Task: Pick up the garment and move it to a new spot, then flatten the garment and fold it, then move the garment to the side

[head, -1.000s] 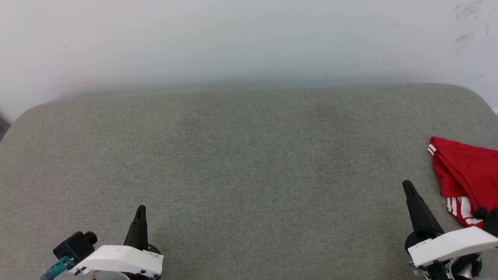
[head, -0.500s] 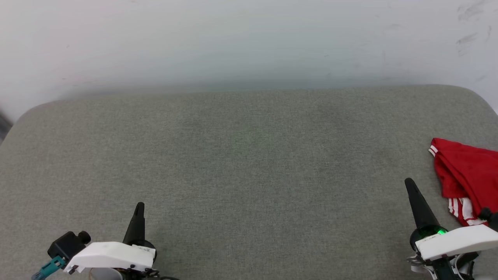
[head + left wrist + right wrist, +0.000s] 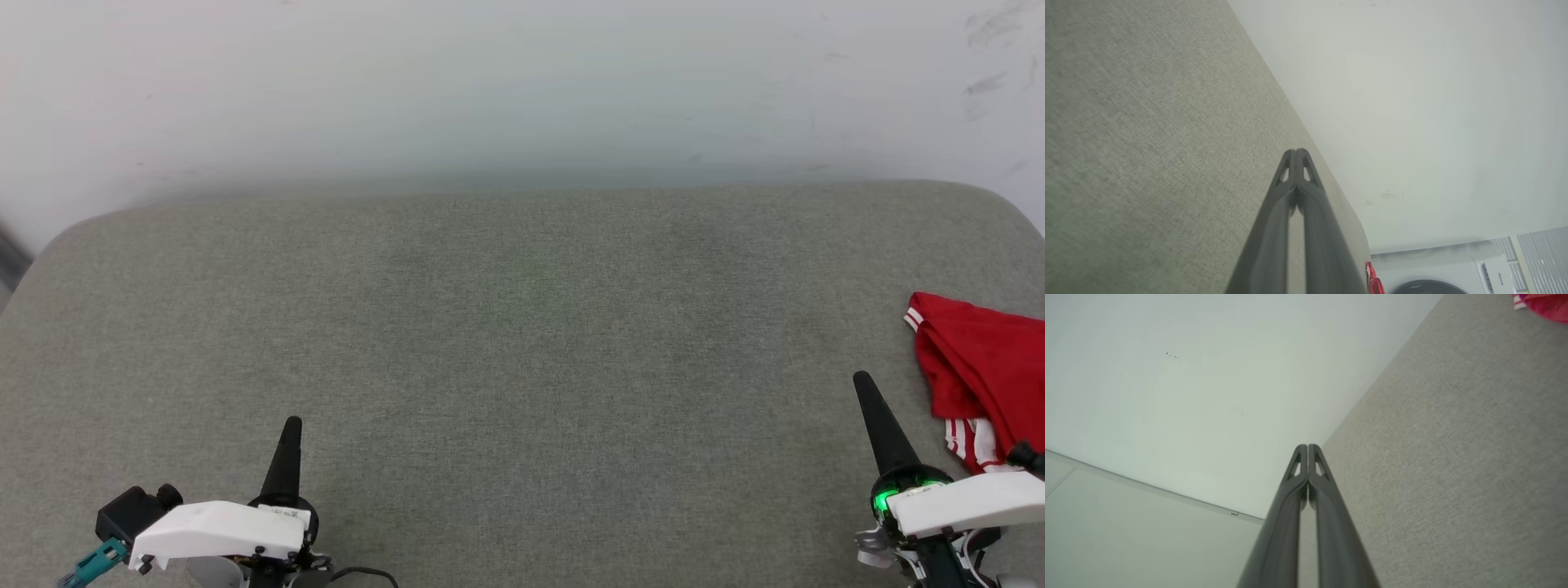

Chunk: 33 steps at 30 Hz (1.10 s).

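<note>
The garment (image 3: pixel 984 367) is a crumpled red shirt with white striped trim, lying at the right edge of the grey padded table (image 3: pixel 522 327) and partly cut off by the head view's border. A sliver of the garment (image 3: pixel 1374 281) shows in the left wrist view, and a corner of the garment (image 3: pixel 1541 303) in the right wrist view. My right gripper (image 3: pixel 862 382) is shut and empty, just left of the shirt and apart from it. My left gripper (image 3: pixel 291 426) is shut and empty at the lower left. The fingers press together in both wrist views: left gripper (image 3: pixel 1296 153), right gripper (image 3: pixel 1307 448).
A pale wall (image 3: pixel 522 90) rises behind the table's far edge. A white appliance (image 3: pixel 1453 269) stands beyond the table's right end in the left wrist view. The table's rounded corners lie at the far left and far right.
The head camera has tilted slightly, shifting the whole picture down. Both grippers have stayed almost in place, and each has turned a little.
</note>
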### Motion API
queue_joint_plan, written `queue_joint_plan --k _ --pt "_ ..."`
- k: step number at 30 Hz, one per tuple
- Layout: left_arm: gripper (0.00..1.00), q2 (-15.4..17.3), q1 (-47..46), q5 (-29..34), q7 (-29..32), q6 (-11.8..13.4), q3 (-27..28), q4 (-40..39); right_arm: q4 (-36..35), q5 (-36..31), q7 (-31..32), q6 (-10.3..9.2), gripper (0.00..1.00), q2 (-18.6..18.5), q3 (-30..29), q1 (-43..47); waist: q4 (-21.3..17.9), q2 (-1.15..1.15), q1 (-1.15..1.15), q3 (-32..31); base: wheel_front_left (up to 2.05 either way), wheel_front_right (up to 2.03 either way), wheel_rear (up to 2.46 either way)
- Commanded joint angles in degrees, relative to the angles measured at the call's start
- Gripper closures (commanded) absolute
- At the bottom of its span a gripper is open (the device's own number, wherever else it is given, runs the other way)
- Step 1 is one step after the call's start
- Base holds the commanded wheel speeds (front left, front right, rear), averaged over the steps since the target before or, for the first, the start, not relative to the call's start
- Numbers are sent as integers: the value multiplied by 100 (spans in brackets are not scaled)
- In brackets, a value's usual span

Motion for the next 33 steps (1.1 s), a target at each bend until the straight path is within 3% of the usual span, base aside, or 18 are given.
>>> queue_joint_plan --k 1,33 --pt "100 -15 -148 -162 49 -49 48 -25 2 183 30 -2 100 13 -28 -145 5 0 0 -1 0 0 0" --pt "100 -96 -290 -1730 492 -278 330 83 428 1857 129 -2 100 77 -173 -314 99 0 0 -26 0 0 0"
